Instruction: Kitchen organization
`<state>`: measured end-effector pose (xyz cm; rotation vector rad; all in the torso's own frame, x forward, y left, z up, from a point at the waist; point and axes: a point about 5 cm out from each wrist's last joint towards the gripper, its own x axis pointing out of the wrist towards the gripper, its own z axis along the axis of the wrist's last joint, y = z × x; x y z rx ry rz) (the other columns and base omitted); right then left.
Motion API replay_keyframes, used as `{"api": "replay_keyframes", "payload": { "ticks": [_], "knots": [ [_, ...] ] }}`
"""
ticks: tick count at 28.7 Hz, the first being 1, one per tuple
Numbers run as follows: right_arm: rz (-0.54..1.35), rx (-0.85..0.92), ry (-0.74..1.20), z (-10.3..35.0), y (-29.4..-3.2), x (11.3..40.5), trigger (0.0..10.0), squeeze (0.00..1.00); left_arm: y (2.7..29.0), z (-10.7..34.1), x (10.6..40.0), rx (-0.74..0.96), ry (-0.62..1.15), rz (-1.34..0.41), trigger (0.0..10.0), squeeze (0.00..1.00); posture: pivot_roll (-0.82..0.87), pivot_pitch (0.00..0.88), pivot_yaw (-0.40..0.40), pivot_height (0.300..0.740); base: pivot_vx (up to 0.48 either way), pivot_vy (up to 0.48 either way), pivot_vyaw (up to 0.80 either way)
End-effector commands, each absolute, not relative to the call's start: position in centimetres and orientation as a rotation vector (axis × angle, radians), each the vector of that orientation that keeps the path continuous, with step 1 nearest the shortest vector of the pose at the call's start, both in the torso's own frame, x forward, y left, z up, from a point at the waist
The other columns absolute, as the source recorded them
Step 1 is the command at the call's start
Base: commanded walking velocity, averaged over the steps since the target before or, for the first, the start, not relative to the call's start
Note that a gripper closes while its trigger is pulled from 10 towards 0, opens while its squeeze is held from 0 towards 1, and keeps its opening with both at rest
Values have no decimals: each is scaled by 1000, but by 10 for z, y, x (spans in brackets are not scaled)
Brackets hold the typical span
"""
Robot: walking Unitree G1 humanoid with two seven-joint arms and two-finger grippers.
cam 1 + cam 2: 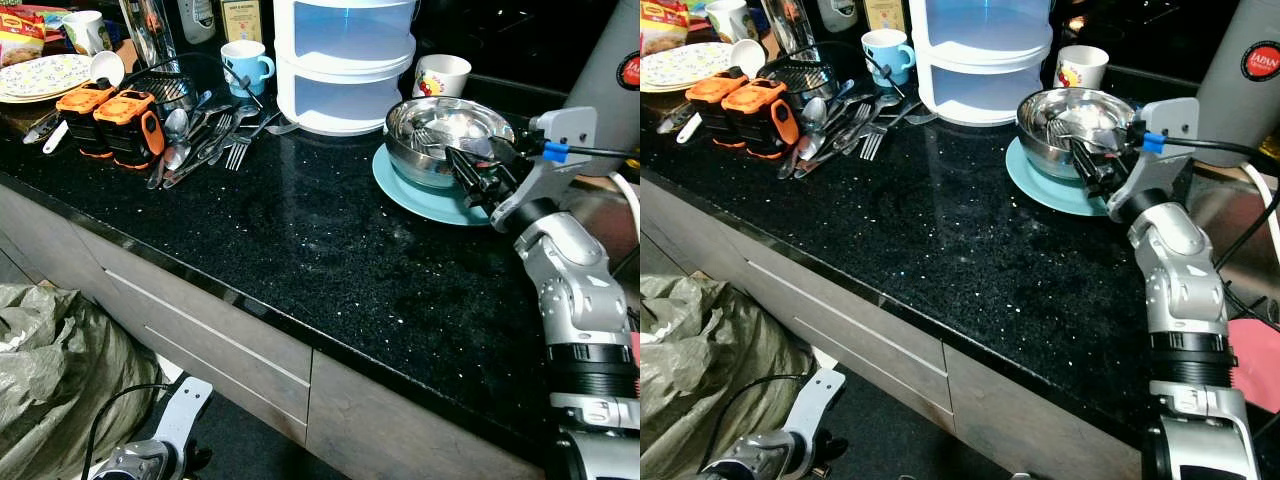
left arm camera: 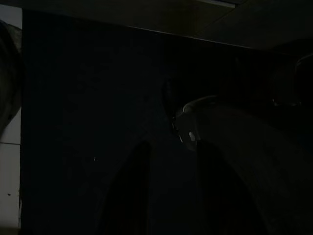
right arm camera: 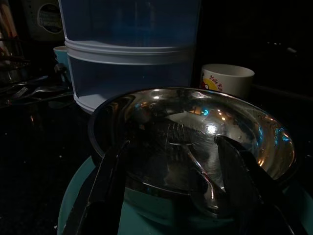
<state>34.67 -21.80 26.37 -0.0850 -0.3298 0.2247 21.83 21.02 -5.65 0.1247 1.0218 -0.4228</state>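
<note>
A steel bowl (image 1: 440,125) stands on a teal plate (image 1: 400,190) at the right of the black counter (image 1: 300,240). A fork (image 3: 181,142) lies inside the bowl. My right gripper (image 1: 475,175) is open at the bowl's near right rim, just above the plate's edge. In the right wrist view its fingers (image 3: 100,196) both reach over the bowl's near rim. A pile of loose spoons and forks (image 1: 205,135) lies at the back left. My left arm (image 1: 140,460) hangs idle low by the cabinet. In its dark wrist view the two fingers (image 2: 139,196) stand apart.
A white tiered container (image 1: 345,60) stands behind the bowl, with a blue mug (image 1: 243,65) and a white printed cup (image 1: 440,75) beside it. Two orange-black devices (image 1: 110,115) and stacked plates (image 1: 40,75) sit far left. A grey sack (image 1: 60,370) lies on the floor.
</note>
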Motion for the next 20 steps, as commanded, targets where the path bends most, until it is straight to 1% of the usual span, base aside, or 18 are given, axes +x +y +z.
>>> {"api": "replay_keyframes", "payload": {
  "ticks": [1, 4, 5, 6, 7, 8, 9, 15, 20],
  "knots": [
    [212, -72, -296, 258, -216, 350, 10000, 0, 212, -61, 211, 121, 1049, -419, 10000, 0, 15, 129, 4, 740, 0, 0, 0],
    [202, -76, -277, 256, -216, 351, 10000, 0, 212, -61, 211, 121, 1049, -419, 10000, 0, 15, 129, 4, 740, 0, 0, 0],
    [201, -78, -272, 255, -216, 351, 7020, 0, 212, -61, 211, 120, 1049, -419, 10000, 0, 15, 129, 4, 740, 0, 0, 0],
    [201, -78, -272, 255, -216, 351, 7020, 0, 212, -61, 211, 120, 1049, -419, 10000, 0, 15, 129, 4, 740, 0, 0, 0],
    [202, -78, -269, 255, -216, 351, 4196, 0, 212, -61, 211, 120, 1049, -419, 10000, 0, 15, 129, 4, 740, 0, 0, 0],
    [202, -78, -269, 255, -216, 351, 4196, 0, 212, -61, 211, 120, 1049, -419, 10000, 0, 15, 129, 4, 740, 0, 0, 0],
    [193, -80, -265, 255, -216, 352, 0, 0, 212, -61, 211, 120, 1049, -419, 10000, 0, 16, 128, 4, 740, 0, 0, 0],
    [181, -85, -271, 258, -216, 354, 0, 0, 212, -61, 211, 120, 1048, -418, 10000, 0, 14, 116, -3, 740, 0, 0, 0],
    [190, -55, -304, 265, -213, 355, 0, 0, 212, -60, 211, 109, 1042, -405, 10000, 0, 17, 131, -2, 740, 0, 0, 0]
  ]
}}
